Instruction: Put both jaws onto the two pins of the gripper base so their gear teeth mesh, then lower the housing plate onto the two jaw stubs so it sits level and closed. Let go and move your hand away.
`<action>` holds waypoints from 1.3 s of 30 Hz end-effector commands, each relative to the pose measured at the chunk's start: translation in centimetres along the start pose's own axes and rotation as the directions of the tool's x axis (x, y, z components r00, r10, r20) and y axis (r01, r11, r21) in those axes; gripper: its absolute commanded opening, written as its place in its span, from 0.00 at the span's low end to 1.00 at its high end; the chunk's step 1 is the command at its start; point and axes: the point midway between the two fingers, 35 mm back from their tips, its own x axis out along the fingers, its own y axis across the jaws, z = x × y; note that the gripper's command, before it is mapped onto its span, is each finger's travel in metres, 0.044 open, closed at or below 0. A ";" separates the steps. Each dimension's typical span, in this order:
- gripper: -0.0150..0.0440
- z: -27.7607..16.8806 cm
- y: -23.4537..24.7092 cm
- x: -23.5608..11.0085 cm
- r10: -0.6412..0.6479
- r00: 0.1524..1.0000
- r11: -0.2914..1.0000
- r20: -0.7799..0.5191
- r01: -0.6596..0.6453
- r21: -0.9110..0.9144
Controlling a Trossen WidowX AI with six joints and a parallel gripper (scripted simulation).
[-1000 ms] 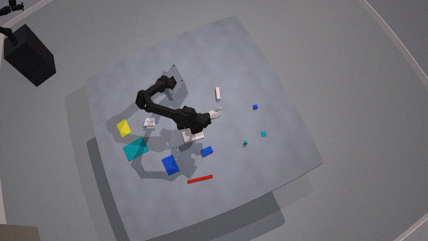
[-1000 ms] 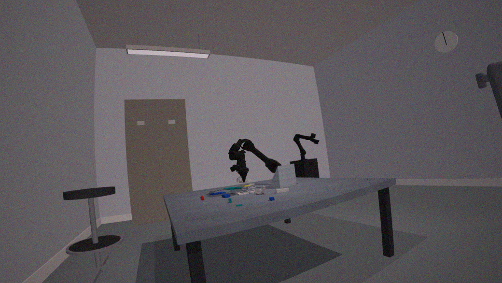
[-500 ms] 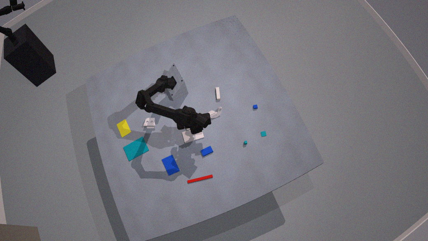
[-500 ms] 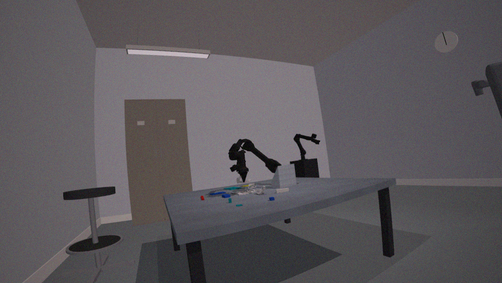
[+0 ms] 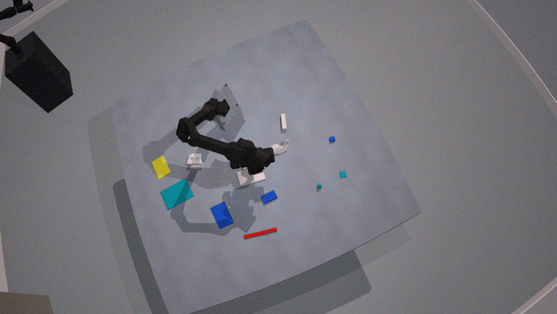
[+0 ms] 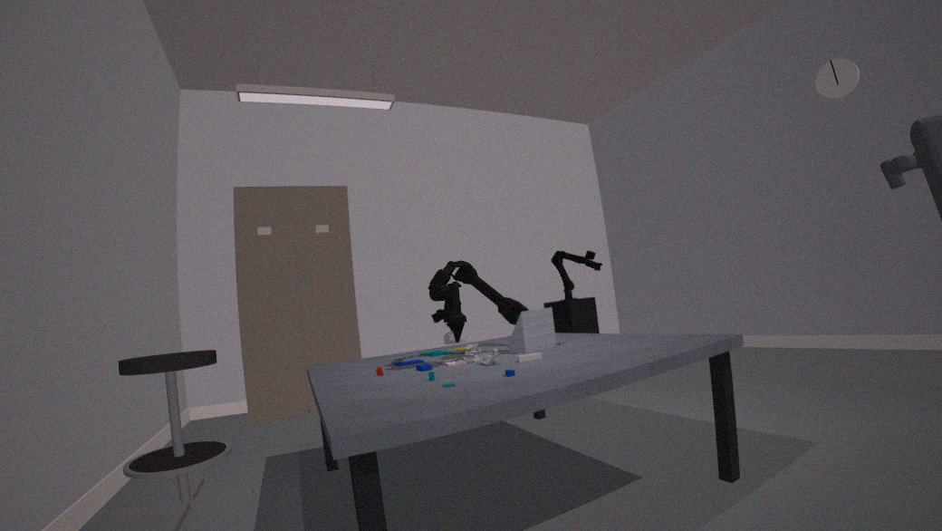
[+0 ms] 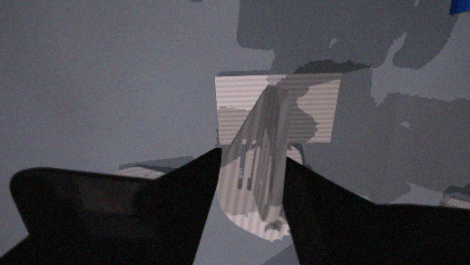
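Currently, the claw (image 5: 255,166) (image 6: 457,339) (image 7: 249,158) is closed part-way on one jaw piece (image 6: 450,336) (image 7: 272,181), gripped between its fingertips above the desk (image 5: 311,77) (image 6: 593,356). The toothed end shows in the wrist view (the top view hides this part under the arm).

The second jaw piece (image 5: 280,148) (image 6: 487,360) (image 7: 141,171) lies on the desk, to the right of the claw in the top view. The apparent gripper base (image 5: 245,167) (image 7: 295,154) is mostly covered, at the far side of the white block (image 5: 251,178) (image 6: 455,363) (image 7: 236,93); its pins cannot be seen. The likely housing plate (image 5: 194,160) (image 7: 456,201) lies well to the left in the top view. Neither jaw is mounted.

The step in hand is judged to be alignment of the first jaw. Centre its bore over the chosen pin, not over the block, before descending. Set the tooth angle at height, with the teeth facing the second pin. Lower vertically at low speed; if contact comes early, raise, correct and repeat (forcing may twist the part in the grip). Release only when the jaw is fully seated, then retreat straight up.
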 end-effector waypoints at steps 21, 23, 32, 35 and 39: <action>0.48 -0.1 -0.1 3.9 -0.003 1.000 1.000 -0.005 0.003 -0.002; 0.48 -0.1 -0.1 4.3 -0.003 1.000 1.000 -0.005 0.003 -0.002; 0.48 -0.1 -0.1 5.0 -0.004 1.000 1.000 -0.005 0.004 -0.002; 0.48 -0.1 -0.1 5.0 -0.004 1.000 1.000 -0.005 0.004 -0.002; 0.48 -0.1 -0.1 5.0 -0.004 1.000 1.000 -0.005 0.004 -0.002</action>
